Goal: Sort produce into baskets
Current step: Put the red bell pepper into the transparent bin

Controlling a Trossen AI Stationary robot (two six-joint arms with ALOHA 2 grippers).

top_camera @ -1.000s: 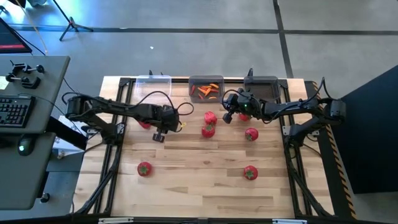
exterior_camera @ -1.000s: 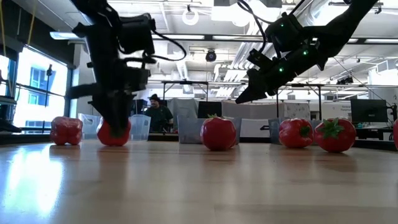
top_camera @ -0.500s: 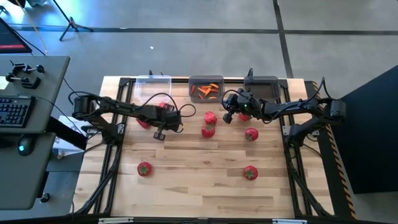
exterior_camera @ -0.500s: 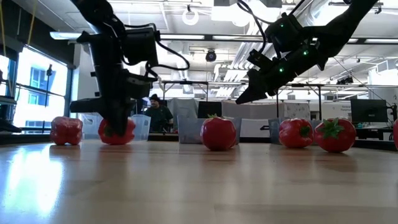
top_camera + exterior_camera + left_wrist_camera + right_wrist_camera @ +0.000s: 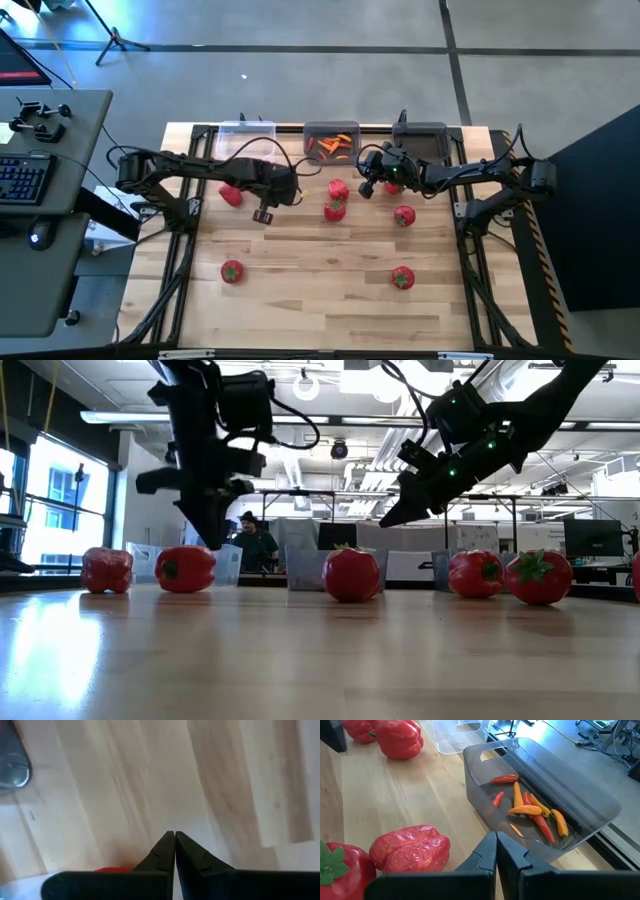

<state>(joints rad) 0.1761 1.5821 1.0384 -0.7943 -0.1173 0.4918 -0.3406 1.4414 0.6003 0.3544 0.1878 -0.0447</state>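
The left tool (image 5: 264, 214) hangs above the wooden surface (image 5: 320, 300) near its nine-o'clock side, fingers pinched together on nothing — the left wrist view shows only bare planks past their tips. A red pepper (image 5: 231, 195) lies on the boards just beside it toward nine o'clock, apart from the fingers; a second pepper (image 5: 106, 570) shows in the low view.

The right tool (image 5: 367, 189) is raised near twelve o'clock, also clenched and empty. Below it in the right wrist view sit another pepper (image 5: 410, 848) and a tomato (image 5: 342, 870), just beside each other, possibly touching.

Along the twelve-o'clock edge stand three bins: a clear bin (image 5: 246, 133) toward eleven, a middle grey bin (image 5: 331, 130) holding thin orange and red chillies (image 5: 331, 147), and a second grey bin (image 5: 421, 133) toward one, whose contents are hidden.

Loose tomatoes lie at seven o'clock (image 5: 232, 270), five o'clock (image 5: 402, 278) and near three (image 5: 403, 215).
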